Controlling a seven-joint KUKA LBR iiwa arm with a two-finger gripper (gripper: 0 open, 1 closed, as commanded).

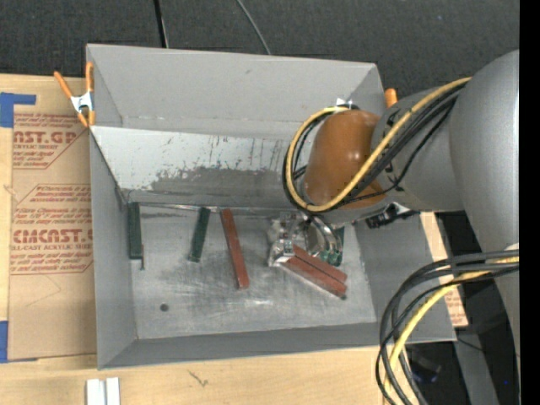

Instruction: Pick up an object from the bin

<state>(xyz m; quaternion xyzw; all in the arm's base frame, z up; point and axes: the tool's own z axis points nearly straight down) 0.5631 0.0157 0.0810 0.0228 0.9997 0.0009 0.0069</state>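
Where my arm reaches into the grey metal bin (110, 251) from the right, my pincer (288, 247) stands low over the right-hand part of the bin's floor, touching or just above the upper-left end of a red-brown flat bar (321, 274). Whether the pincer is spread or pressed together I cannot tell, since the orange wrist cover (337, 154) and the cables (295, 154) hide much of it; nothing can be seen pinched in it.

Step in hand, as I judge it: placing the pincer over a chosen thing, with the lift not yet made. The thing most likely meant is that red-brown bar, which lies aslant on the floor with a small green piece (334, 254) just beside it.

Next move, by my judgement: to settle astride the bar's narrow width, close on it, then rise straight so that it does not swing against the bin's side.

Other contents of the bin: a second red-brown bar (235, 250) near the middle, a dark green bar (198, 234) just left of it, and another dark green bar (133, 231) by the left wall, all lying flat and apart from my pincer
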